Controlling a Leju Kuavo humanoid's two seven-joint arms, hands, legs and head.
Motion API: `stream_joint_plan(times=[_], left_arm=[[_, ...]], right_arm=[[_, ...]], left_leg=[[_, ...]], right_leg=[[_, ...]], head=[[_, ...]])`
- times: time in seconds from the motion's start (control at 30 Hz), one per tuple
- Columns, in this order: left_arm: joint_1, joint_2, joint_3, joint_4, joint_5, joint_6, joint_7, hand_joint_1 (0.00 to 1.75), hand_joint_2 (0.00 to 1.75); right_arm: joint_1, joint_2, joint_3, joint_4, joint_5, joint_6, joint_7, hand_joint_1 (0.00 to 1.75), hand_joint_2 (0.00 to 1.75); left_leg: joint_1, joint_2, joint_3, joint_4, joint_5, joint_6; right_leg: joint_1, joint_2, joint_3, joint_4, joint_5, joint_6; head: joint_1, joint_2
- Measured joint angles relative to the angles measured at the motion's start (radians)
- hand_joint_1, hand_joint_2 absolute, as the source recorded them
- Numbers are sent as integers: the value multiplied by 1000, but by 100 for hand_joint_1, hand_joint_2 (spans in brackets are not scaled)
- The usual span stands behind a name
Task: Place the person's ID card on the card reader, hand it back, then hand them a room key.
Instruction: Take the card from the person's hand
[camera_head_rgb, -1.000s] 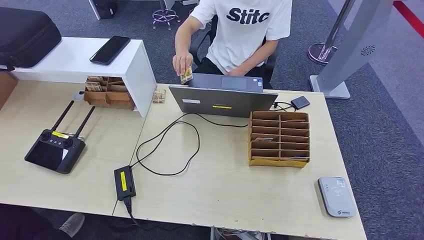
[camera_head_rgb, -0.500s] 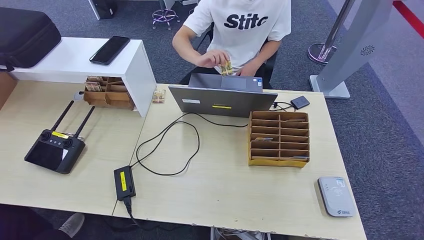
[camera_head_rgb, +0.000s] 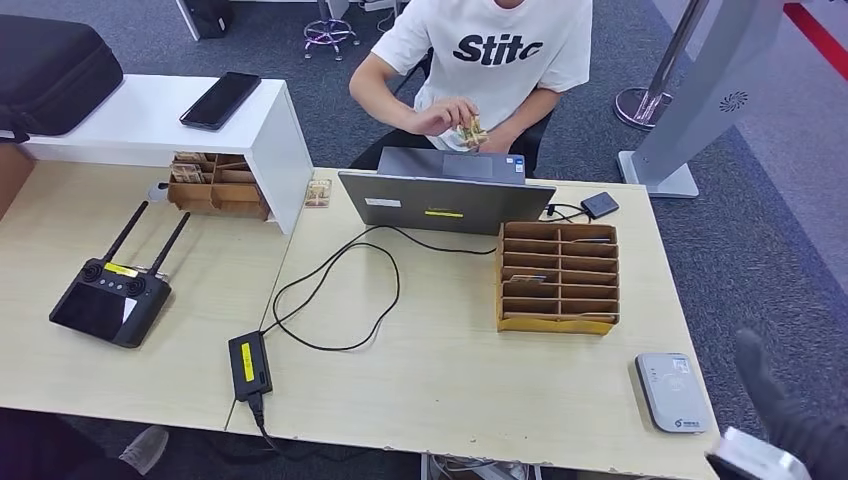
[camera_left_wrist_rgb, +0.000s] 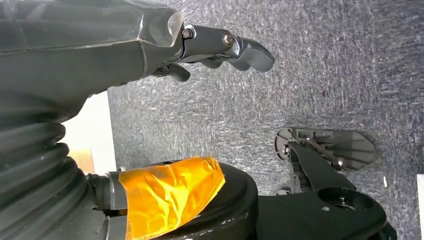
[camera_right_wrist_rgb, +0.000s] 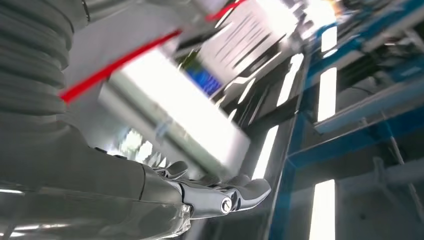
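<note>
**Right hand moving in, card not yet offered**

Right hand (camera_head_rgb: 775, 415) has just entered at 5 o'clock beside the card reader (camera_head_rgb: 673, 392), fingers apart, empty. Person (camera_head_rgb: 495, 60) has pulled the ID card (camera_head_rgb: 470, 132) back to their chest at 12 o'clock. Left hand (camera_left_wrist_rgb: 215, 47) hangs slack, empty. Handover pending.

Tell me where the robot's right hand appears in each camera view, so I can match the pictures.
Head view: right hand in the bottom right corner, just past the table edge, near the card reader.
Right wrist view: the same hand at lower left, fingers extended, background blurred.
Left wrist view: the left hand over grey carpet.
Shared landmark: that carpet, right of the table in the head view.
</note>
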Motion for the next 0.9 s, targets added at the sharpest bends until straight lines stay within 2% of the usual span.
stream_joint_plan(times=[0.07,0.1,0.23,0.37,0.5,0.7,0.8,0.9], left_arm=[[-1,2,-4,0,-9,-7,2,0,175],[-2,3,-8,0,-12,-10,4,0,175],[-5,8,-24,0,-30,-22,11,0,175],[-9,11,-37,0,-60,-29,16,0,175],[-12,11,-42,0,-96,-31,20,0,175],[-16,14,-43,0,-140,-40,29,0,175],[-17,15,-44,0,-149,-43,32,0,175],[-18,15,-44,0,-151,-44,33,0,175]], right_arm=[[-62,-70,59,72,151,-35,90,0,175],[-96,-104,87,110,182,-33,120,0,175],[-247,-220,174,275,195,25,186,0,175],[-407,-300,238,451,210,75,225,0,175],[-552,-329,289,619,226,117,255,0,175],[-770,-344,342,917,243,148,310,0,175],[-845,-345,353,1036,248,145,326,0,175],[-879,-344,356,1112,243,137,328,0,175]], left_leg=[[0,0,0,0,1,1],[0,0,0,0,1,2],[-1,0,0,1,3,2],[-1,0,0,1,4,3],[-1,0,0,1,4,3],[-1,-1,0,1,4,3],[-1,-1,0,1,4,3],[-1,-2,-1,1,4,3]], right_leg=[[-1,0,0,0,1,1],[-1,0,0,0,1,1],[-1,0,0,0,3,1],[-1,0,0,0,4,1],[-1,0,0,0,4,1],[-1,-1,0,1,4,1],[-1,-1,0,1,4,1],[-1,-2,0,1,4,1]], head=[[0,0],[0,0],[0,0],[0,0],[0,0],[0,0],[0,0],[0,0]])
